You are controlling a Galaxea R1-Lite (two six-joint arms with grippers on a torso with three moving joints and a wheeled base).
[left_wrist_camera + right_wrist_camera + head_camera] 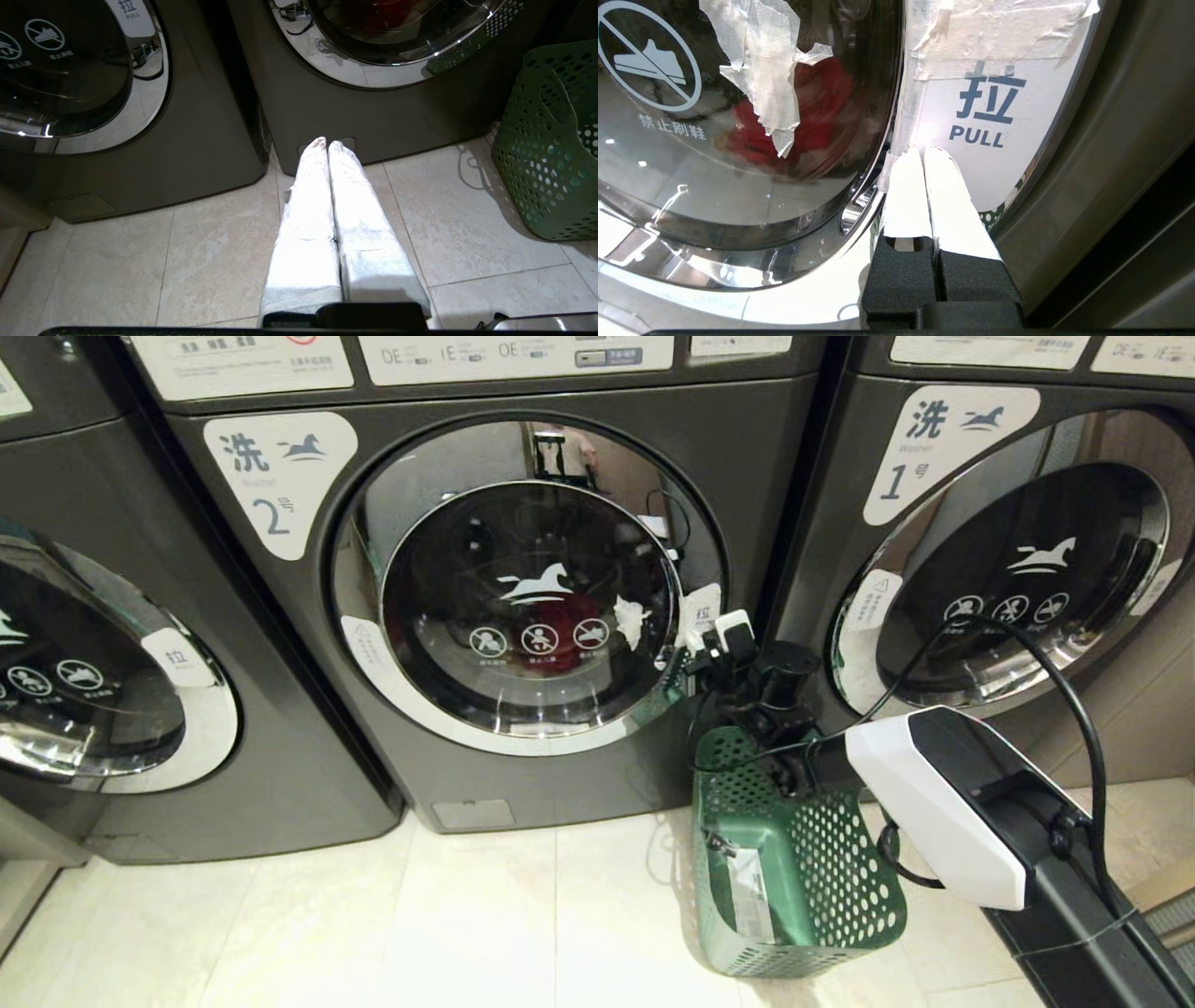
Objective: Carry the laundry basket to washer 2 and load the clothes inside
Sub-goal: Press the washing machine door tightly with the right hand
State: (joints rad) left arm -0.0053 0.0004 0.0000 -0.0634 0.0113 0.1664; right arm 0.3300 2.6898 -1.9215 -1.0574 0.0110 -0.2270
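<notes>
Washer 2 (523, 579) is the dark grey machine straight ahead, and its chrome-rimmed glass door looks closed. Red clothes (571, 616) show behind the glass, also clear in the right wrist view (817, 107). The green laundry basket (822, 887) stands on the tiles just right of the washer; no clothes show in it, only a white sticker (747, 896). My right gripper (714, 639) is shut, its taped tips (923, 150) against the door's white PULL label (990, 112). My left gripper (327, 142) is shut and empty, low over the floor, pointing at washer 2's base.
Washer 1 (1008, 551) stands to the right and a like grey washer (93, 653) to the left. Torn tape (632, 619) hangs on washer 2's glass. A black cable (1074, 691) loops over my right forearm (934, 803). Pale floor tiles (467, 924) lie before the machines.
</notes>
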